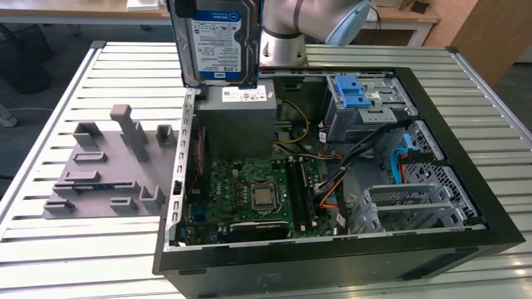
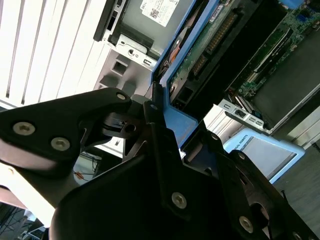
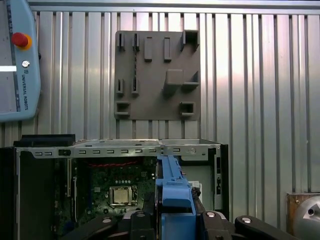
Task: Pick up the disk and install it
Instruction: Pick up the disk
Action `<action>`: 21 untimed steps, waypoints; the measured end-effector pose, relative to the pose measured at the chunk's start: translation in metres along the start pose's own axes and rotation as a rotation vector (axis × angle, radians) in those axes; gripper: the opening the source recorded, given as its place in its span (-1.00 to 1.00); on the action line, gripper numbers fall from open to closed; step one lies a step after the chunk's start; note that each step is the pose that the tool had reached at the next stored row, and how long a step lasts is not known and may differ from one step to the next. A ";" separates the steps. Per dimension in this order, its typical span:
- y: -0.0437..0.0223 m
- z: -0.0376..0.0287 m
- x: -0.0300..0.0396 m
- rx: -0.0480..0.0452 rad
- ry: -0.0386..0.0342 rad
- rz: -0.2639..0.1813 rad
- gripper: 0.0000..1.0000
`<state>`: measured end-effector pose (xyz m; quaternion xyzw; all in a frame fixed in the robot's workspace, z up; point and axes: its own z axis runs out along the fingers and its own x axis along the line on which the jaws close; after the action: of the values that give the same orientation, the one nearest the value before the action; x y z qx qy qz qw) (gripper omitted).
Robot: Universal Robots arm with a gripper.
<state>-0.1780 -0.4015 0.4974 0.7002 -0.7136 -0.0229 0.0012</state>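
Fingers (image 2: 159, 145) clamp disk (image 1: 218, 43) (upright); grey box (image 1: 237, 121) beneath.

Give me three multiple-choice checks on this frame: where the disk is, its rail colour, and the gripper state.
1. Where is the disk?
A: held upright above the open computer case, near the power-supply box
B: lying flat beside the case
C: seated in a drive bay

2. What colour is the disk's side rail?
A: red
B: blue
C: yellow

3. What state is the gripper in?
A: open, clear of the disk
B: open around the disk
C: shut on the disk

Answers:
1 A: the exterior view shows it standing on edge over the case.
2 B: the rail is blue in both wrist views.
3 C: in the second wrist view the gripper clamps the rail from both sides.
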 end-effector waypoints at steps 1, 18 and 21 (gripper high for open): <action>0.0000 0.0000 0.0000 0.0000 0.0000 0.000 -0.27; -0.0039 0.0025 0.0110 0.0087 0.0000 0.000 -0.27; -0.0053 0.0031 0.0154 0.0099 -0.0002 0.000 -0.27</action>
<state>-0.1731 -0.4169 0.4936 0.7003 -0.7136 -0.0195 -0.0023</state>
